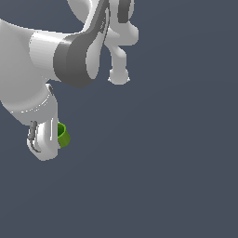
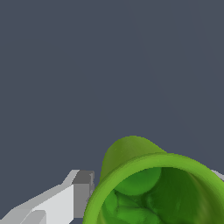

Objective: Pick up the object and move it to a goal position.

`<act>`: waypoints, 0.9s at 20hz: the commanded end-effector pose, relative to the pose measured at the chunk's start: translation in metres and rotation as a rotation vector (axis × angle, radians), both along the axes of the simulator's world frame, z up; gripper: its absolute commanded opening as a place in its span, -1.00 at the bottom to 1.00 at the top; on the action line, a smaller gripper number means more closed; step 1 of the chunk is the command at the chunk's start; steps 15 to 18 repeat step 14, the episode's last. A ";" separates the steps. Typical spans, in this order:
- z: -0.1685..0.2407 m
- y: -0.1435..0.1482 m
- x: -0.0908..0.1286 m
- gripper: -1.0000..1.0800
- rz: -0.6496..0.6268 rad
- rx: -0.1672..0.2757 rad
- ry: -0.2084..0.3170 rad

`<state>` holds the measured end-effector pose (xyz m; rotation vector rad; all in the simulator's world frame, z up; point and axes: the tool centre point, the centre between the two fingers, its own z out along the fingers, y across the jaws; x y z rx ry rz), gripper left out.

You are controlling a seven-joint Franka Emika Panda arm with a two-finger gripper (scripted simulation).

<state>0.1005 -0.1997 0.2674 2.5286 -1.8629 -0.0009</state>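
Hand (image 2: 144,192) with fingers (image 2: 81,192) closed around the green cup (image 2: 131,157), cup tilted, mouth facing the wrist camera

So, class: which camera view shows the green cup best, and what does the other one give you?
The wrist view is best: the green cup fills the near frame, open mouth and hollow inside visible, with a pincer finger beside it. The exterior view shows the cup only as a small part, mostly hidden behind the white arm.

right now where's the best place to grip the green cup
Grip the green cup across its thin rim or outer wall, one finger on each side. It is a small hollow cylinder with its open mouth toward the wrist camera, so coming in along that axis probably suits.
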 end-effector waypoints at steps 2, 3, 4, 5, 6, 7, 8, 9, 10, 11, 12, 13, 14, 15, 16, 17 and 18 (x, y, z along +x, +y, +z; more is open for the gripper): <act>0.011 -0.013 0.003 -1.00 0.002 0.000 -0.001; 0.013 -0.015 0.003 -1.00 0.002 0.000 -0.001; 0.015 -0.018 0.004 -1.00 0.002 0.000 -0.001; 0.016 -0.020 0.005 -1.00 0.002 0.000 -0.001; 0.017 -0.021 0.005 -1.00 0.002 0.000 -0.001; 0.019 -0.023 0.005 -1.00 0.002 0.000 -0.001; 0.020 -0.024 0.006 -1.00 0.002 0.000 -0.001; 0.020 -0.025 0.006 -1.00 0.002 0.000 -0.001; 0.021 -0.026 0.006 -1.00 0.002 0.000 -0.001; 0.021 -0.027 0.006 -1.00 0.002 0.000 -0.001; 0.022 -0.027 0.007 -1.00 0.002 0.000 -0.001; 0.022 -0.027 0.007 -1.00 0.002 0.000 -0.001; 0.022 -0.028 0.007 -1.00 0.002 0.000 -0.001; 0.022 -0.028 0.007 -1.00 0.002 0.000 -0.001; 0.022 -0.028 0.007 -1.00 0.002 0.000 -0.001; 0.022 -0.028 0.007 -1.00 0.002 0.000 -0.001; 0.022 -0.028 0.007 -1.00 0.002 0.000 -0.001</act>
